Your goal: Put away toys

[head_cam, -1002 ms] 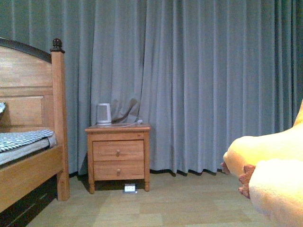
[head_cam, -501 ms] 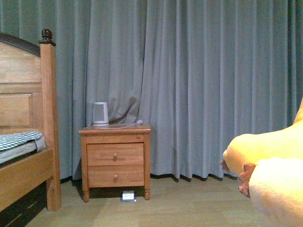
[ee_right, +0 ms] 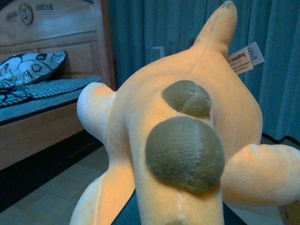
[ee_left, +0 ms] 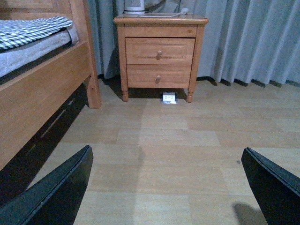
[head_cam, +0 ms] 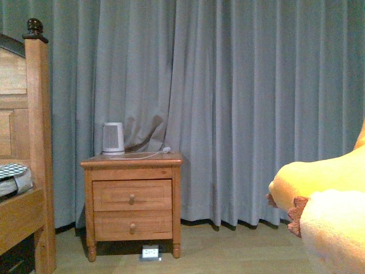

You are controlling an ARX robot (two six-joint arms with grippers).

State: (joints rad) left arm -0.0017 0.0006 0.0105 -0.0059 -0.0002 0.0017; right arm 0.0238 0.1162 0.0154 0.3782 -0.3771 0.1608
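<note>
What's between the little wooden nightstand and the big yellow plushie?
Just bare floor between nightstand and plushie, curtain behind; front view shows it.

My front view is dim with a bluish cast; the plush animal (head_cam: 328,182) at its right edge glares washed-out and soft. Dark shadow pools beneath the nightstand (head_cam: 132,197). In my left wrist view the floor (ee_left: 168,154) is evenly lit, my jaws black silhouettes.

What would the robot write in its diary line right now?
left gripper: open, empty | plush toy: at right arm, grip hidden | ahead: nightstand | bed: left
</note>
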